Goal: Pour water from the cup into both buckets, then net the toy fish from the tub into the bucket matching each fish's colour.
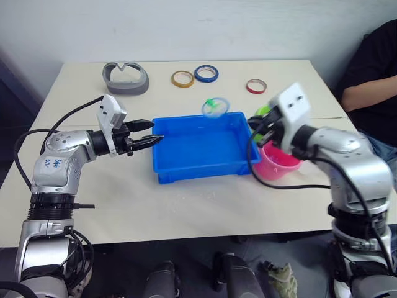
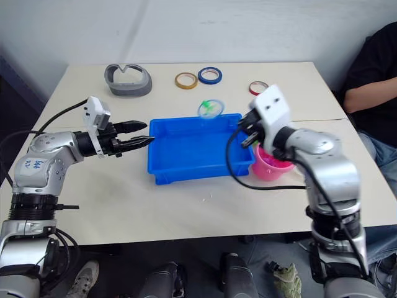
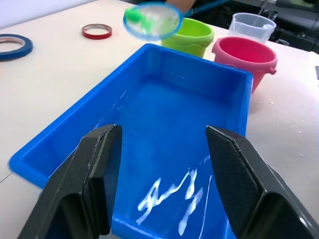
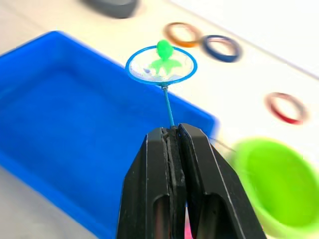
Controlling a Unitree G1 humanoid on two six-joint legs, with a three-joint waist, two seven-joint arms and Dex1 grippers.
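The blue tub (image 1: 197,169) lies mid-table with water glinting in it. My right gripper (image 4: 172,131) is shut on the thin handle of a small blue-rimmed net (image 1: 215,107). The net hangs above the tub's far right corner and holds a green toy fish (image 4: 162,60). Just beyond the tub's right end stand the lime green bucket (image 3: 190,36) and the pink bucket (image 3: 246,55), with the clear cup (image 3: 251,25) behind them. My left gripper (image 1: 152,131) is open and holds nothing, its fingertips over the tub's left rim.
At the table's far side lie a yellow tape roll (image 1: 182,79), a blue one (image 1: 206,74), a red one (image 1: 256,86) and a grey curved object (image 1: 126,79). A person (image 1: 372,68) in black sits at the far right.
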